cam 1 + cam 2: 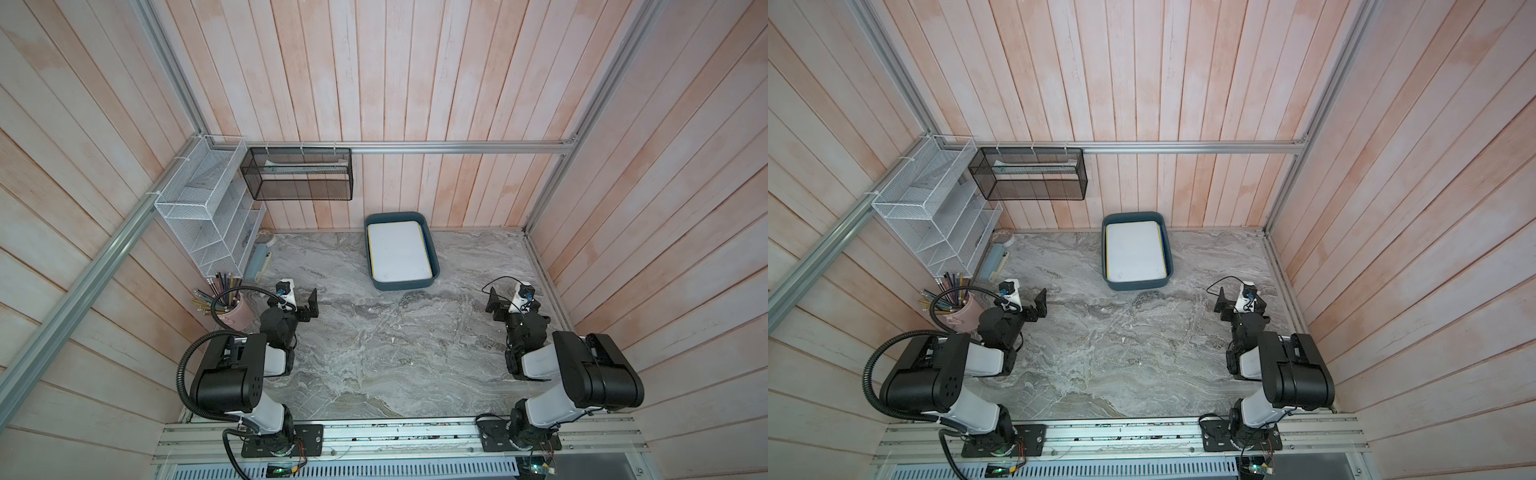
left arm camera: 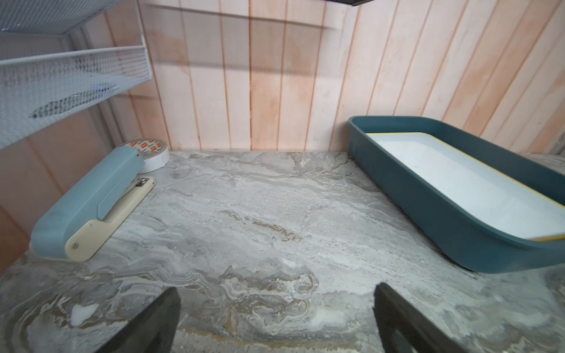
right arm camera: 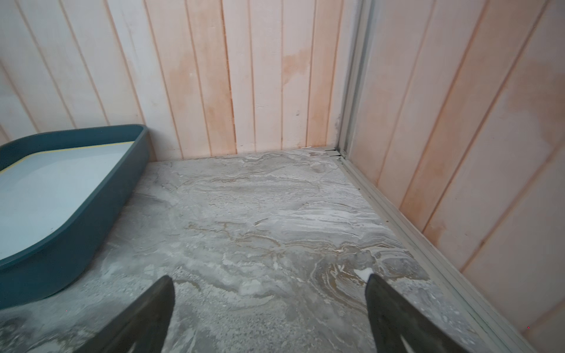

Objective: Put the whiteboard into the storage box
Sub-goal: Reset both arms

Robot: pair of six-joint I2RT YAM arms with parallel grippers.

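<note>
We find the whiteboard (image 1: 398,251) lying flat and face up inside the storage box (image 1: 409,285). Its long axis follows the box's, running from the front of the table (image 1: 374,353) toward the back wall (image 1: 415,187), with the near end skewed slightly toward the right arm's side. The box's far short end stands at the back wall. The left gripper (image 2: 276,293) is spread wide and holds nothing. The right gripper (image 3: 269,279) is likewise spread and bare. Both sit over marbled table, apart from the box.
</note>
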